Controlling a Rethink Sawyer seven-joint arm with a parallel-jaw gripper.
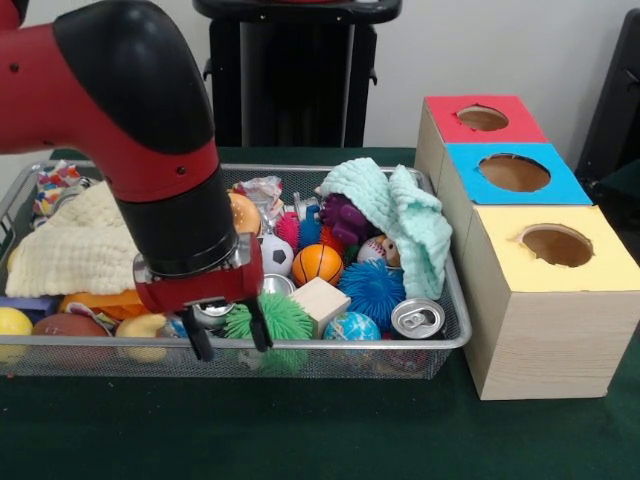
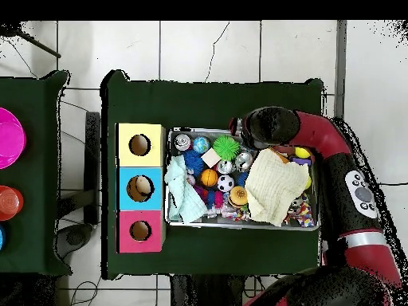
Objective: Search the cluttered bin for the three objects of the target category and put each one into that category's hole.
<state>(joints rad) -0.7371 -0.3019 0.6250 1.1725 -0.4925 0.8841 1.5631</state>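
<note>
The wire mesh bin (image 1: pixel 440 343) is full of toys and cloths; it also shows in the overhead view (image 2: pixel 239 225). My gripper (image 1: pixel 235 348) is open and empty, hanging low over the bin's front edge, just in front of a green spiky ball (image 1: pixel 285 318). An orange soft thing (image 1: pixel 100 300) and a brown one (image 1: pixel 65 325) lie half under a cream cloth (image 1: pixel 70 245) at the left; I cannot tell if they are plush animals. The red-surround hole (image 1: pixel 483 118) is on the far box to the right of the bin. In the overhead view the arm (image 2: pixel 275 127) hides only part of the gripper.
The blue-surround hole (image 1: pixel 514 172) and the yellow-surround hole (image 1: pixel 556 245) stand nearer on the same row of boxes. A mint cloth (image 1: pixel 400 215) covers the bin's right end. A can (image 1: pixel 418 318), a wooden block (image 1: pixel 320 303), a blue spiky ball (image 1: pixel 372 288) and small sports balls fill the middle.
</note>
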